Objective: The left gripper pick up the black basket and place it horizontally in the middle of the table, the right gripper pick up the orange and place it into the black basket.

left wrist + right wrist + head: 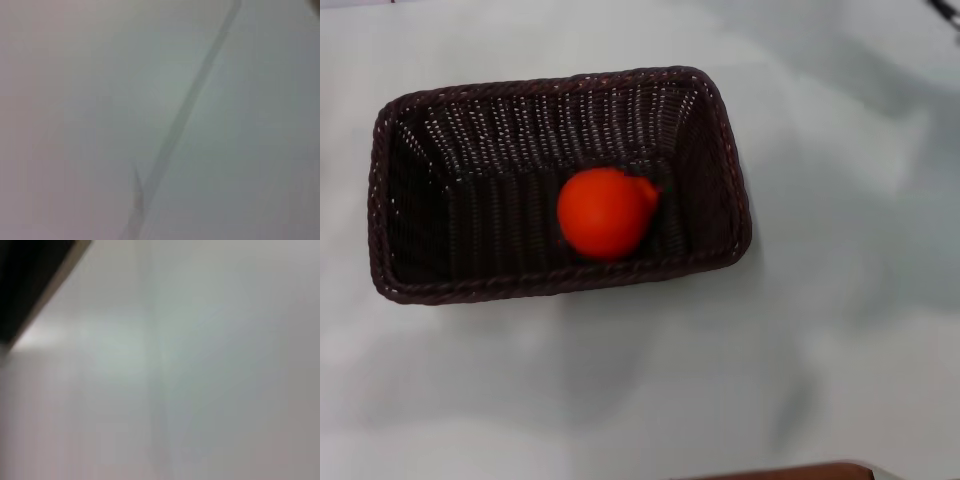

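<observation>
The black basket (420,200) lies lengthwise across the white table (840,330), a little left of the middle in the head view. The orange (605,212) rests inside the basket, on its floor near the front side, just right of the middle. A bit of a gripper shows at the top right corner of the head view. The left wrist view shows only a pale surface with a faint grey line. The right wrist view shows only a pale surface and a dark shape at one corner. No fingers show in either wrist view.
White table surface surrounds the basket on all sides. A brown edge (790,472) shows at the bottom of the head view. A dark shape (30,280) fills one corner of the right wrist view.
</observation>
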Controlling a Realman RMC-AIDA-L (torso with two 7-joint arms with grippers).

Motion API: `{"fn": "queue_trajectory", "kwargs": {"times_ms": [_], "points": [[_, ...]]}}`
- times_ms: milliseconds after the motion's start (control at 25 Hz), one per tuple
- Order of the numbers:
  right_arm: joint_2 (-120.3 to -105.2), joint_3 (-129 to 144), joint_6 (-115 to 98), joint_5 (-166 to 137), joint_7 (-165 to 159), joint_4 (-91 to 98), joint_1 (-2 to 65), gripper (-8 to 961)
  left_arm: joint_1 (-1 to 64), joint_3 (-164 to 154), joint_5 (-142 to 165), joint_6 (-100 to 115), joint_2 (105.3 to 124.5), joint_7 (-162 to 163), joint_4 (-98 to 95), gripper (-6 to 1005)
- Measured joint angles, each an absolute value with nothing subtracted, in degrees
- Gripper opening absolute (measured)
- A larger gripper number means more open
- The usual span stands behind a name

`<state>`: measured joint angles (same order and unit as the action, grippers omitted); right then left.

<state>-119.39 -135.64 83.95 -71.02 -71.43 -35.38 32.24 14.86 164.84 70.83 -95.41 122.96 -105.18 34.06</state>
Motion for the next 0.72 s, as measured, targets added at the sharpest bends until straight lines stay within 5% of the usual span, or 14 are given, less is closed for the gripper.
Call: {"fn": "queue_trajectory", "kwargs": {"times_ms": [360, 720], "points": [[-119.92, -141.2, 88.9, -37.1, -44.2, -11.3, 27.9, 930, 13.2, 164.9, 55.5, -98.8, 123.97, -128.4, 21.3, 914], [-119.98, -141.9, 90.4, -30.3, -41.8, -6.5, 25.6, 930, 13.1, 164.8, 54.1, -98.2, 124.05, -132.8, 19.2, 908]]}}
